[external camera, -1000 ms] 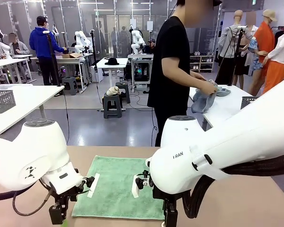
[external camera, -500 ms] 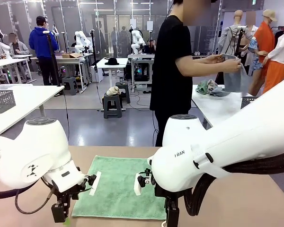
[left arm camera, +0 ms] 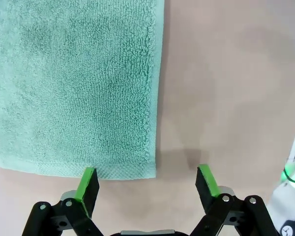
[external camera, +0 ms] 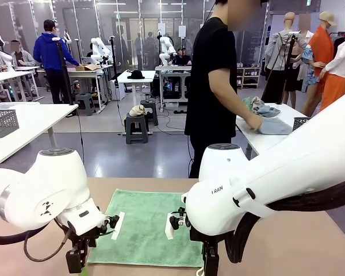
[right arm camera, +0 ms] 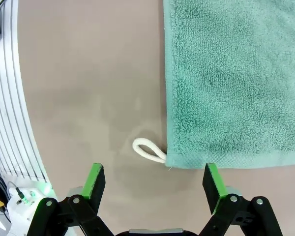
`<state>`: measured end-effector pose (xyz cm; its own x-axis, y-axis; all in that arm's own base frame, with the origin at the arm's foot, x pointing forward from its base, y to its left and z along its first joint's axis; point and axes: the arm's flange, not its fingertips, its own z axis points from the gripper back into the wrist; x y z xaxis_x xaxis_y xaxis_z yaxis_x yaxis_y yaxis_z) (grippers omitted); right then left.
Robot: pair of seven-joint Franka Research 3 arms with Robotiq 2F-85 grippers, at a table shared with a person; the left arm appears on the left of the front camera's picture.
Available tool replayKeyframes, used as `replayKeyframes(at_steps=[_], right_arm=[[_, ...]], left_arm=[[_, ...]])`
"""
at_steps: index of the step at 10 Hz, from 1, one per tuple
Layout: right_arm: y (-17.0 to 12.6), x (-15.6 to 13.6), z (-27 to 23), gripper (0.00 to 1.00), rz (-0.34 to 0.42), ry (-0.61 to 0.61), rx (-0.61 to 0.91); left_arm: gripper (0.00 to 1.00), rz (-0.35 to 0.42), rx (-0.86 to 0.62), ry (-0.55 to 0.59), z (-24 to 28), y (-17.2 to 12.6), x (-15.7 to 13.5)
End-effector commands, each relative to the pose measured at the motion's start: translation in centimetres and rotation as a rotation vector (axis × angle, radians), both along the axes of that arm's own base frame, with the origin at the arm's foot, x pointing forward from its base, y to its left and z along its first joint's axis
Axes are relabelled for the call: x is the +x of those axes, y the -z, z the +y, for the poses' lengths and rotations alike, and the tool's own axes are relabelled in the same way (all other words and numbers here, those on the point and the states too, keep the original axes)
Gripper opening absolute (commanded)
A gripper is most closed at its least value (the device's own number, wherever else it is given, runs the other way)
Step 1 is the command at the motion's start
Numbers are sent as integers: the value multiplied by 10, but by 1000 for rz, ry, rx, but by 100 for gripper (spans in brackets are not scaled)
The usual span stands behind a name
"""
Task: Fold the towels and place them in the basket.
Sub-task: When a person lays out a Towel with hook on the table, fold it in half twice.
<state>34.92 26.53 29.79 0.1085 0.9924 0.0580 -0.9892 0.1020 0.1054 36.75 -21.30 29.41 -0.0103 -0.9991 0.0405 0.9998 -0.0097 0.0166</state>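
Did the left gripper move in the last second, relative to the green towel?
Yes. The left gripper shifted slightly rightward in the front view, closer to the mint green towel's near left corner.

Mint towel [left arm camera: 73, 83]: looped terry cloth, rough. Table [left arm camera: 226, 73]: smooth, matt. Arm shell [external camera: 46, 195]: glossy white plastic.

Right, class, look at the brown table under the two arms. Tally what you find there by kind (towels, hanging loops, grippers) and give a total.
Mint green towel: 1
White hanging loop at the towel's corner: 1
Grippers, both open: 2 (left gripper, right gripper)
Total: 4
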Motion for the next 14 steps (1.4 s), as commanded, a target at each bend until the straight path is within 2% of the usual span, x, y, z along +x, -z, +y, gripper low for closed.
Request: replayKeyframes(at_steps=[1, 10, 11, 12, 13, 14], right_arm=[[6, 6, 6, 100, -23, 7, -12], [17, 10, 9, 100, -57, 18, -9], [17, 9, 9, 94, -65, 17, -9], [17, 9, 9, 80, -56, 26, -4], [16, 9, 8, 74, -63, 26, -2], [16, 8, 9, 60, -69, 26, -4]], left_arm=[[100, -2, -17, 5, -2, 3, 8], [100, -3, -19, 50, -6, 4, 8], [93, -8, -8, 61, -7, 4, 8], [81, -17, -7, 61, -7, 4, 6], [74, -25, -5, 64, -8, 3, 6], [61, -29, -4, 64, -8, 3, 4]])
